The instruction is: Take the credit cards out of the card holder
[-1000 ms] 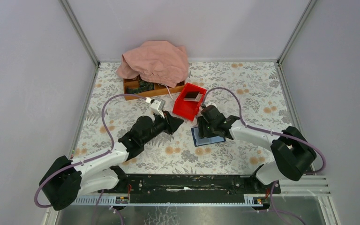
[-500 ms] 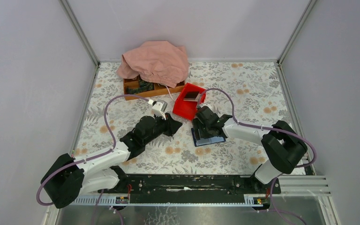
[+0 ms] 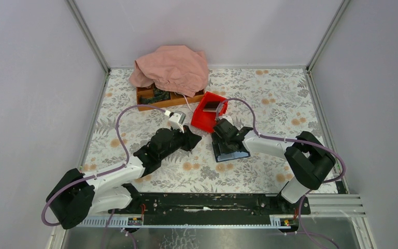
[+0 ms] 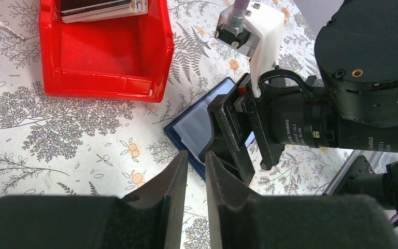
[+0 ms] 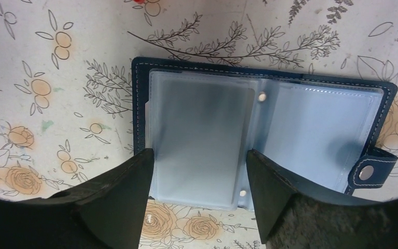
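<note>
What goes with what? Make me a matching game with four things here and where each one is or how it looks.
Things:
1. card holder
2. credit cards
3. pink cloth
4. right gripper

Places or states:
A. inside the red bin
B. open, above the card holder
C. lying open on the table
D. draped over the wooden tray

Pairs: 1-C, 2-A, 3-D, 4-B

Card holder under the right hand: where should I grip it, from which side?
Grip the left sleeve of the card holder by its free outer edge, coming from that side. It lies open and flat, and rivets pin the sleeves at the centre fold, so likely only that edge lifts. The open right hand straddles it.
</note>
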{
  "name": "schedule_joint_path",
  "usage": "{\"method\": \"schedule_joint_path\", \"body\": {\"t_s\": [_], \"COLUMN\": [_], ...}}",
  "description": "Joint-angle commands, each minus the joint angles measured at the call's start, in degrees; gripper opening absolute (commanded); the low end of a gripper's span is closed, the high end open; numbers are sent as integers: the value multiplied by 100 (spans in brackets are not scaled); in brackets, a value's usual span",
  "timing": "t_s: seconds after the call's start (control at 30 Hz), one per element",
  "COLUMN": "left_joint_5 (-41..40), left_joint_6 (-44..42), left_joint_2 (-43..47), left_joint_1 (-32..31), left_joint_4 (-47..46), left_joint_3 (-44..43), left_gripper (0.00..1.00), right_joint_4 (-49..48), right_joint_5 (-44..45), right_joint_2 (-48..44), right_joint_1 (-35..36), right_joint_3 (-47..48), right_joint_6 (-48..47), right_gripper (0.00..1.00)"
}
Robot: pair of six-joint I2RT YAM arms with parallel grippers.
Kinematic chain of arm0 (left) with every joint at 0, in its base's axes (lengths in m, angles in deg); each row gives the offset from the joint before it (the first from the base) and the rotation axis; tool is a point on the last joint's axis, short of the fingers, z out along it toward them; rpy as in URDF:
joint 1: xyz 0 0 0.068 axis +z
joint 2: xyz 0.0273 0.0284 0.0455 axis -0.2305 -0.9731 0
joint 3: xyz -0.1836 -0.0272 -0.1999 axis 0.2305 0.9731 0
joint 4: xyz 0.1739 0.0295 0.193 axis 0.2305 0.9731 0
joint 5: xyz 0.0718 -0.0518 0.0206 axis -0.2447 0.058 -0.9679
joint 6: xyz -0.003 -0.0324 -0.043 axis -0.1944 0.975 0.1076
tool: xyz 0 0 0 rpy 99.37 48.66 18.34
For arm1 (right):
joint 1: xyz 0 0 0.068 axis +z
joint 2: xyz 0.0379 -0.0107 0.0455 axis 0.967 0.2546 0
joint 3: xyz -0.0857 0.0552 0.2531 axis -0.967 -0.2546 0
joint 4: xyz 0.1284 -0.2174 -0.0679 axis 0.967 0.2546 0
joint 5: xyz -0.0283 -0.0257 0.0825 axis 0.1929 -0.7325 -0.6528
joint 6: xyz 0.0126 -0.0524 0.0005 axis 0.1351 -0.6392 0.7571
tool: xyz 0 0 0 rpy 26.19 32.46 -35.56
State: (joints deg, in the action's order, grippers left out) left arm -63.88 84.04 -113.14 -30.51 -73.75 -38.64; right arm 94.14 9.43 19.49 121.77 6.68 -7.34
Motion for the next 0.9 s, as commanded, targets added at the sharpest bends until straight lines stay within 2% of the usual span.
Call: {"method": "schedule_joint_path", "body": {"t_s": [0.0,0.33,0.87], "left_joint_5": [-10,77,427], "left_joint_6": [-45,-3,195], "left_joint_2": [-41,-110,-323], "left_joint_1": [33,68,90], "left_joint_4": [-35,-62,-365], "left_joint_3": [5,9,52], "left_gripper": [26,26,26], "right_joint_4": [196,77,-478], "right_joint_5": [415,257,-408], "right_joint_2": [5,-167,-619], "right_joint_1": [67,67,18], "right_joint_3": [159,79,-342], "right_joint_6": [15,176,487], "right_gripper": [71,65,63]}}
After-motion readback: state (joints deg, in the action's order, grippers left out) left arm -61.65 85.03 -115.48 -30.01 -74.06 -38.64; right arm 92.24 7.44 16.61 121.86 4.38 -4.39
